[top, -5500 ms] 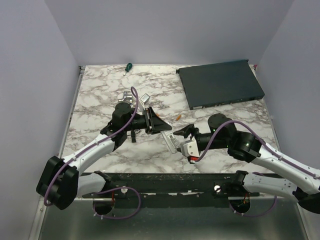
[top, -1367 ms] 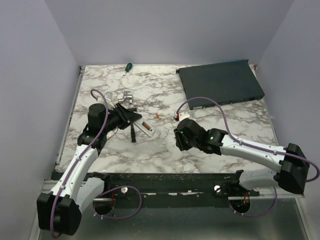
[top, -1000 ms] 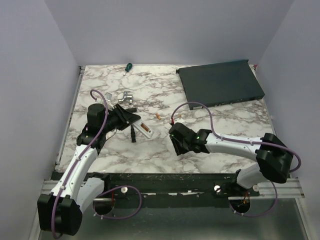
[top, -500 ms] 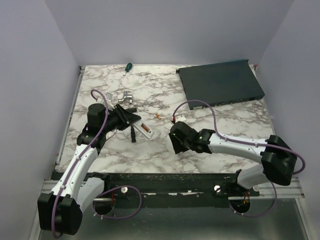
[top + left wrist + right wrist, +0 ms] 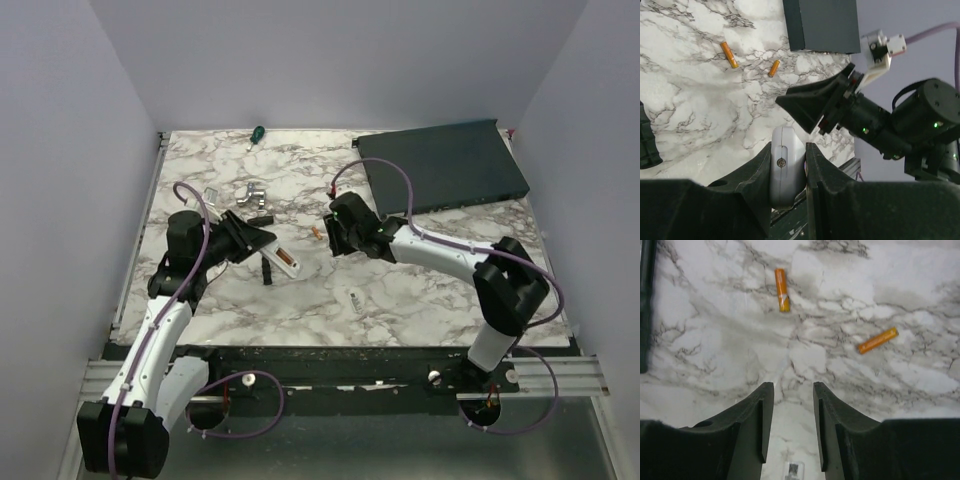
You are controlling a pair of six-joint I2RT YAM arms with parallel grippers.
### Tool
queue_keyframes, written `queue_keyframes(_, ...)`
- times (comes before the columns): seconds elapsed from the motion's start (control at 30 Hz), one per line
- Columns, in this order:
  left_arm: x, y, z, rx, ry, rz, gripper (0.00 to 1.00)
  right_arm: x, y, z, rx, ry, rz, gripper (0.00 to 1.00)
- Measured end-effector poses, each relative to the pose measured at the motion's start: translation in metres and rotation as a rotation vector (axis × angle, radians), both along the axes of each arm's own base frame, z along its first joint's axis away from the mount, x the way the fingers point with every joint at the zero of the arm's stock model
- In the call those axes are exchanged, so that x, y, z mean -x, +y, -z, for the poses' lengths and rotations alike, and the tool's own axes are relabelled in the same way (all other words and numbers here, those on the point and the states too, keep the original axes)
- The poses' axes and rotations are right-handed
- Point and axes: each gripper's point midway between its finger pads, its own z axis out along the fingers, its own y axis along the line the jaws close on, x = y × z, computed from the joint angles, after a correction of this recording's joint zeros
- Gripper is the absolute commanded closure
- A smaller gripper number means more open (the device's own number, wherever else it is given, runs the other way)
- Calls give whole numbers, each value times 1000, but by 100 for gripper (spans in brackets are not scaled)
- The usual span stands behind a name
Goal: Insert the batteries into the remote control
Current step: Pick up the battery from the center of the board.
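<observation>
Orange against the marble pattern, two batteries (image 5: 782, 289) lie loose on the tabletop (image 5: 715, 340). They are apart from each other and just ahead of the right gripper (image 5: 791, 388), whose fingers stand parted with nothing between them. The remote control (image 5: 786, 167) is clenched edgewise between the fingers of the left gripper (image 5: 788, 150), to the left of the batteries and seemingly raised off the surface.

The step in hand looks like fetching a battery: the right gripper hovers over the pair and touches neither. The next move probably calls for lowering onto one battery with the fingers straddling its width, then carrying it to the remote.

In the top view an orange-brown streak shows in the remote's open back, perhaps a battery already seated, though it is too small to tell. The dark flat box (image 5: 440, 165) at the far right shows only its closed top. A small pale piece (image 5: 355, 298) lies alone nearer the arms.
</observation>
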Motion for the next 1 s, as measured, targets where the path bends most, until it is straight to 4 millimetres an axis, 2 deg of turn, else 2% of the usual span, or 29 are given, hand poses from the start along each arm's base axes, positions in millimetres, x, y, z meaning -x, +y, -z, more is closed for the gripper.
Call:
queue_keyframes(0.2, 6, 5, 10, -10, 17, 4, 100, -42, 40, 7, -4, -27, -79, 55)
queue_keyframes(0.33, 9, 4, 12, 2, 30, 19, 100, -53, 54, 23, 21, -24, -109, 52)
queue_keyframes(0.57, 16, -1, 10, 26, 15, 68, 100, -62, 56, 48, 71, -7, -132, 52)
queue_keyframes(1.0, 22, -5, -1, 43, -30, 103, 100, -81, 54, 65, 100, -9, -135, 56)
